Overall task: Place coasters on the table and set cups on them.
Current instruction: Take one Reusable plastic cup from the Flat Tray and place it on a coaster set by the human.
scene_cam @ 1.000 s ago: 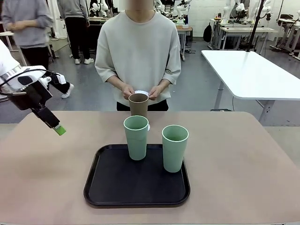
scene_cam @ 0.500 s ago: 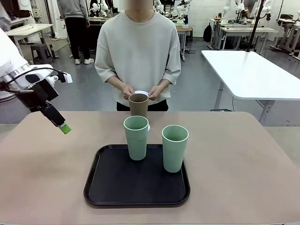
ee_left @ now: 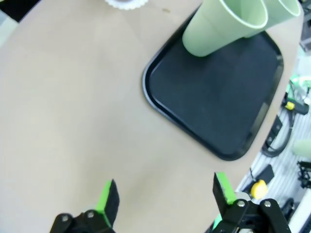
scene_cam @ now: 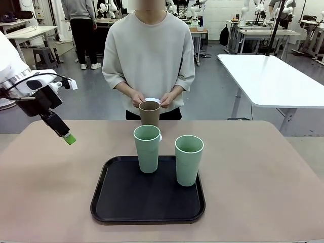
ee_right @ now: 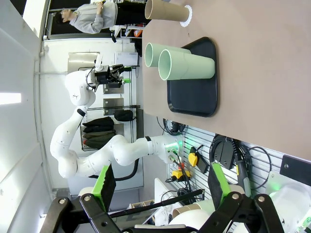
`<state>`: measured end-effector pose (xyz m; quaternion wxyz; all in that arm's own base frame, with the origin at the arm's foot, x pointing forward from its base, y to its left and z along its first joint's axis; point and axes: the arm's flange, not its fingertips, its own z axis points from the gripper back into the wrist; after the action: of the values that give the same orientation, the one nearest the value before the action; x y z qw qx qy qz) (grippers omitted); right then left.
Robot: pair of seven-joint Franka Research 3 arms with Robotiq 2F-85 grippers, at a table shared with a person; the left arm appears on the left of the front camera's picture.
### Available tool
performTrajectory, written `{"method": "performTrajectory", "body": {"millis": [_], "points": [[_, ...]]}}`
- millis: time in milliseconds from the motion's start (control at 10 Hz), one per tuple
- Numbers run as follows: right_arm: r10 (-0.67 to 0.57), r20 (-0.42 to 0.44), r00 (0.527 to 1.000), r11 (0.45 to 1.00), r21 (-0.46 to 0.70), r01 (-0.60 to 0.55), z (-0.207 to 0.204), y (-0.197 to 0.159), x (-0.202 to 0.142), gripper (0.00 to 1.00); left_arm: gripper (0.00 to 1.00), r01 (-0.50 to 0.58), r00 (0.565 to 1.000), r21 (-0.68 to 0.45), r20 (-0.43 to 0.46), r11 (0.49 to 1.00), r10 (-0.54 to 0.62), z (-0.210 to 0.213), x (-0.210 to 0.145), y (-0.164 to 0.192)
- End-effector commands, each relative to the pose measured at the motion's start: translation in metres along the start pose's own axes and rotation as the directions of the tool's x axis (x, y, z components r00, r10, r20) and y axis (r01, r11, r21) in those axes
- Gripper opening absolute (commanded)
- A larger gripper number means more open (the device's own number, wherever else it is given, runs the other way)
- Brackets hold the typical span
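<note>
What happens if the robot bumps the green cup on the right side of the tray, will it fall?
Probably yes: the green cup is tall and narrower at its base than its rim, so it tips easily. It looks thin-walled and empty, so likely light. Its dull surface suggests it is not slippery to grip.

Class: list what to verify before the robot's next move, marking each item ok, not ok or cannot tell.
1. Left gripper open: ok.
2. Right gripper open: ok.
3. Brown cup on a coaster: ok.
4. Green cups off the tray: not ok, both stand on it.
5. More coasters laid on the table: not ok; the person's hand holds something white.
</note>
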<state>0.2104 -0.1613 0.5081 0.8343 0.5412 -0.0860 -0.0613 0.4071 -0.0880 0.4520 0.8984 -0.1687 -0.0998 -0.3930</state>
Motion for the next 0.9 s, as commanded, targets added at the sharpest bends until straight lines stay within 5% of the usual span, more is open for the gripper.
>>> {"method": "performTrajectory", "body": {"millis": [0, 200, 500, 800], "points": [[0.005, 0.006, 1.0, 1.0, 0.023, -0.005, 0.0, 0.002, 0.001, 1.0, 1.0, 0.0, 1.0, 0.0, 0.0, 1.0, 0.0, 0.0, 0.0, 0.0], [0.005, 0.006, 1.0, 1.0, 0.023, -0.005, 0.0, 0.002, 0.001, 1.0, 1.0, -0.144, 0.959, -0.236, 0.206, 0.961, 0.194, 0.031, -0.022, 0.03], [0.005, 0.006, 1.0, 1.0, 0.023, -0.005, 0.0, 0.002, 0.001, 1.0, 1.0, -0.12, 0.82, -0.572, 0.404, 0.812, 0.405, 0.055, -0.09, 0.075], [0.005, 0.006, 1.0, 1.0, 0.023, -0.005, 0.0, 0.002, 0.001, 1.0, 1.0, -0.05, 0.775, -0.744, 0.391, 0.667, 0.495, 0.061, -0.167, 0.105]]}}
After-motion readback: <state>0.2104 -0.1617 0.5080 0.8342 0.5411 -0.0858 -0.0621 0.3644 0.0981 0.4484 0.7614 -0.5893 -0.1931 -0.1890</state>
